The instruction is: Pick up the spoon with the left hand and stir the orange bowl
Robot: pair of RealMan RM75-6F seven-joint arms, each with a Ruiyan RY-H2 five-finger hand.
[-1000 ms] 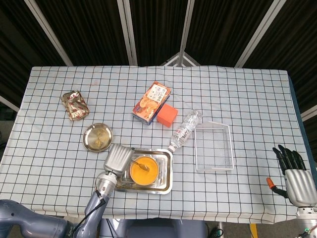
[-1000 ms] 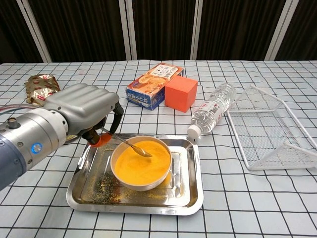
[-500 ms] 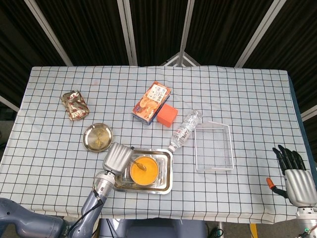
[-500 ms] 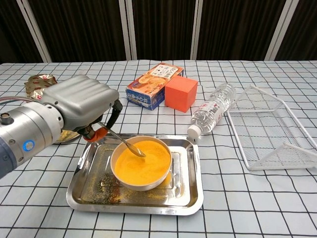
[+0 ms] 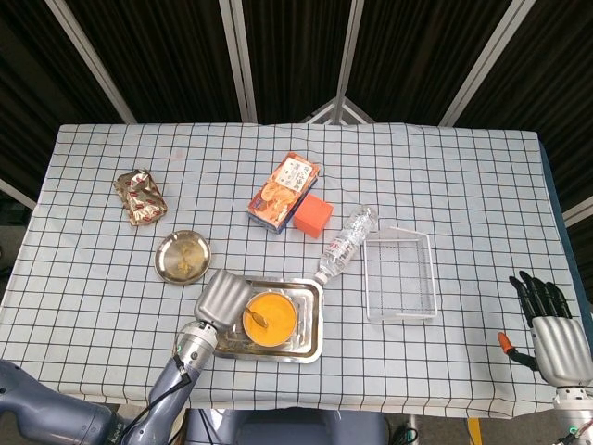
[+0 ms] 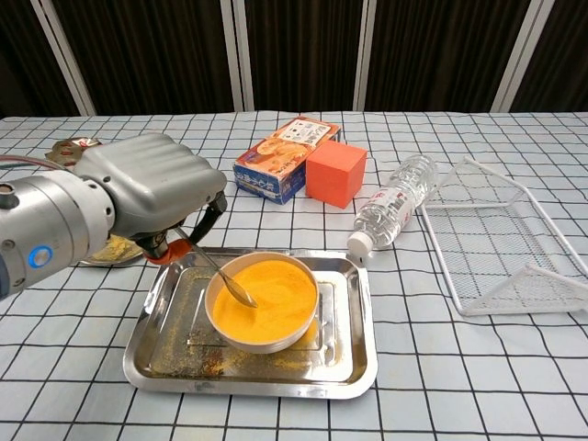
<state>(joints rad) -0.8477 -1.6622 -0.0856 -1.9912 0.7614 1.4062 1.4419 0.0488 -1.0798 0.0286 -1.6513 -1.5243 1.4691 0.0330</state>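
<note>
The orange bowl (image 6: 264, 300) (image 5: 270, 318) sits in a steel tray (image 6: 345, 364) (image 5: 311, 345) near the table's front edge. My left hand (image 6: 152, 186) (image 5: 220, 298) hovers at the bowl's left side and grips a metal spoon (image 6: 227, 281) (image 5: 257, 318). The spoon slants down to the right, its tip in the orange contents near the bowl's middle. My right hand (image 5: 545, 320) hangs far off at the table's right front corner, fingers spread, holding nothing; the chest view does not show it.
A small brass dish (image 5: 182, 257) lies left of the tray. Behind the tray are a snack box (image 6: 284, 157), an orange cube (image 6: 335, 173) and a lying water bottle (image 6: 393, 208). A white wire basket (image 6: 496, 241) stands at the right, a foil packet (image 5: 140, 196) far left.
My left hand has shifted left and slightly back, dragging the spoon's tip a little to the left near the bowl's middle. The right hand has not moved.
</note>
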